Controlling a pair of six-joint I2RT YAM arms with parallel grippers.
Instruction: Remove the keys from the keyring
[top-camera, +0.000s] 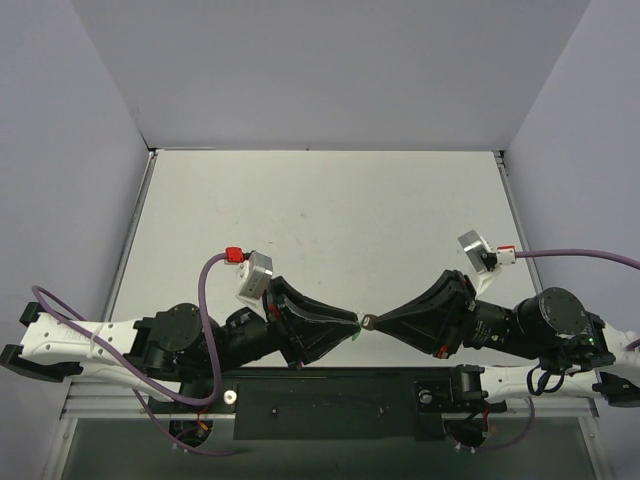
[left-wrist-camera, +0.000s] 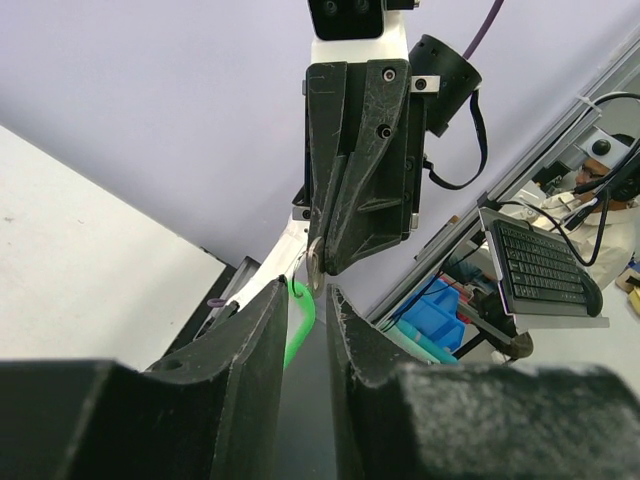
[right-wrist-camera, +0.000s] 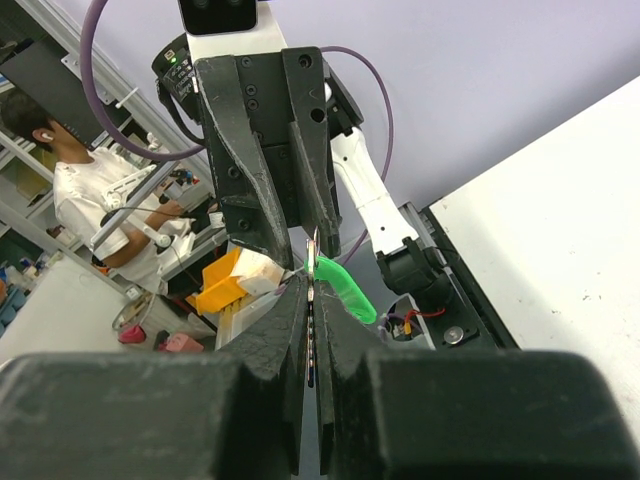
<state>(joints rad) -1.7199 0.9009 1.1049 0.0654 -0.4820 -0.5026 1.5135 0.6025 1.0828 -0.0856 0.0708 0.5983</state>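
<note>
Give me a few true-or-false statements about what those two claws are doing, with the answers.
1. The left gripper and the right gripper meet tip to tip. True.
2. The right gripper is wide open. False: it is shut on the tiny silver key.
3. The green keyring lies flat on the table. False: it is up off the table, between the left gripper's fingers.
4. A person shows in the background of the right wrist view. True.
</note>
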